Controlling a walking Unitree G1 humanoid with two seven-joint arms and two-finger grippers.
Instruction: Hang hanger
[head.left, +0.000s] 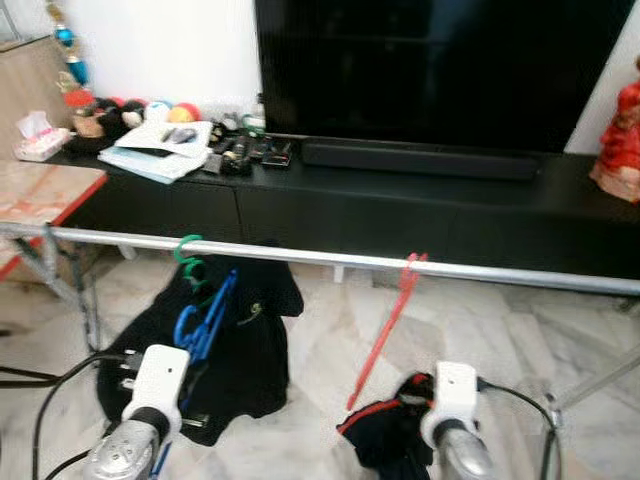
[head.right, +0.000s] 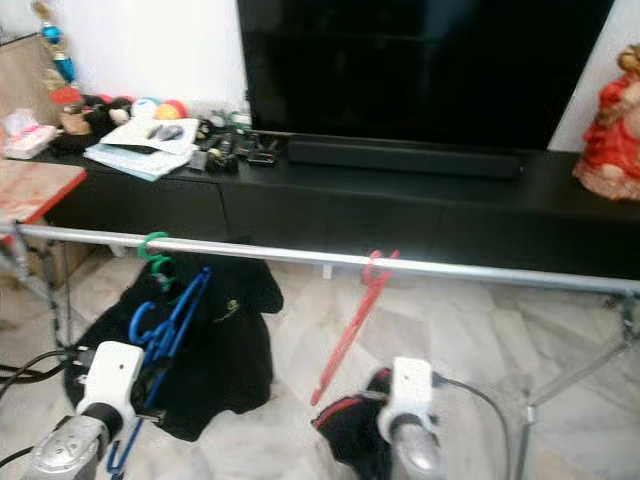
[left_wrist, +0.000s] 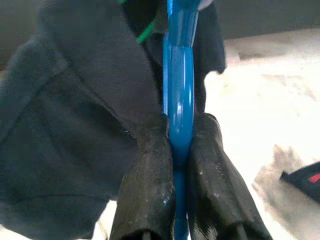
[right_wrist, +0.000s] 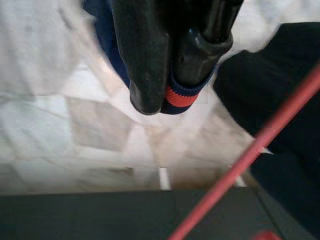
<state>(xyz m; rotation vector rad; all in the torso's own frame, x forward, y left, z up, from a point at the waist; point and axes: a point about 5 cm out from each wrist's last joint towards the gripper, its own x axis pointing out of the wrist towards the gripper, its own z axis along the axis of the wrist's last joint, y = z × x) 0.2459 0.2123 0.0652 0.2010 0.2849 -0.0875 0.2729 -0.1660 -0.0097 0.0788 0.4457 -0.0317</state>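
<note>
A silver rail (head.left: 320, 257) runs across in front of me. A green hanger (head.left: 187, 248) hooks over it and carries a black garment (head.left: 245, 340). My left gripper (left_wrist: 180, 130) is shut on a blue hanger (left_wrist: 179, 75), held low beside that garment and below the rail (head.right: 300, 256). A red hanger (head.left: 390, 320) hooks on the rail and slants down to the left. My right gripper (right_wrist: 172, 95) is shut on a dark garment with a red band (right_wrist: 181, 97), which hangs low near the floor (head.left: 385, 430).
Behind the rail stands a long black TV cabinet (head.left: 400, 200) with a large TV (head.left: 440, 70), papers and small clutter (head.left: 160, 145) and a red figurine (head.left: 620, 140). A red-edged table (head.left: 40, 190) is at the left. Cables (head.left: 50, 390) and rack legs (head.left: 590, 375) cross the marble floor.
</note>
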